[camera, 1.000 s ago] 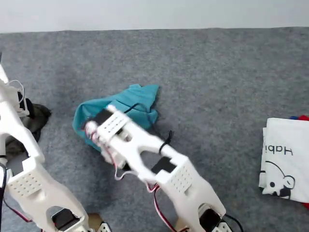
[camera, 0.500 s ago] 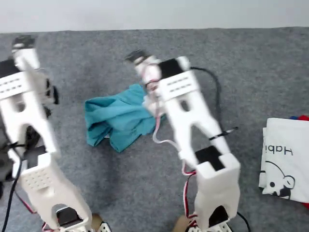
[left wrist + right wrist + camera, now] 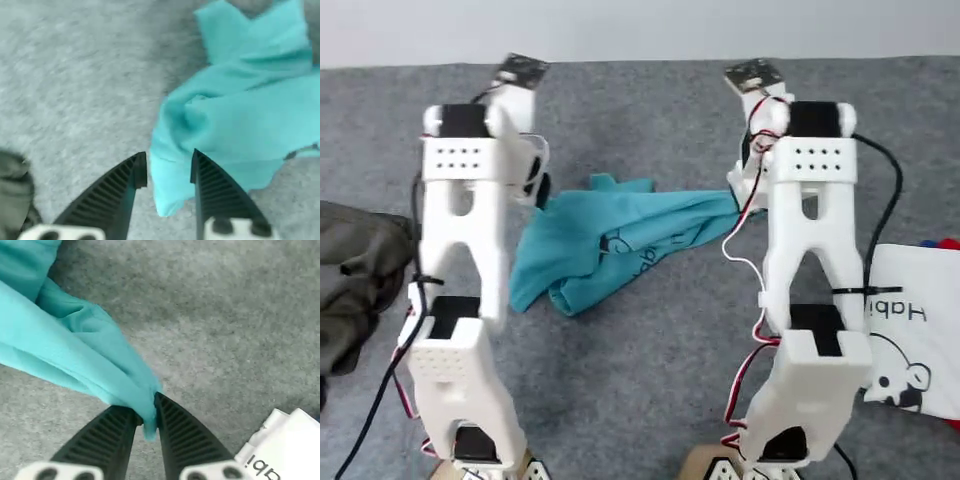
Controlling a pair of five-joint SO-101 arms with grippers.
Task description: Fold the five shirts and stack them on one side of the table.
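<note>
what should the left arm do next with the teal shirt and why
Probably open the left gripper wider and lower it to grip the teal shirt: its fingers are part open and empty above an edge of the shirt, while the right gripper is shut on another corner, so both could then spread it.

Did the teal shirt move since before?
Yes. The teal shirt has stretched out sideways toward the folded white shirt, with its end pinched in the right gripper.
</note>
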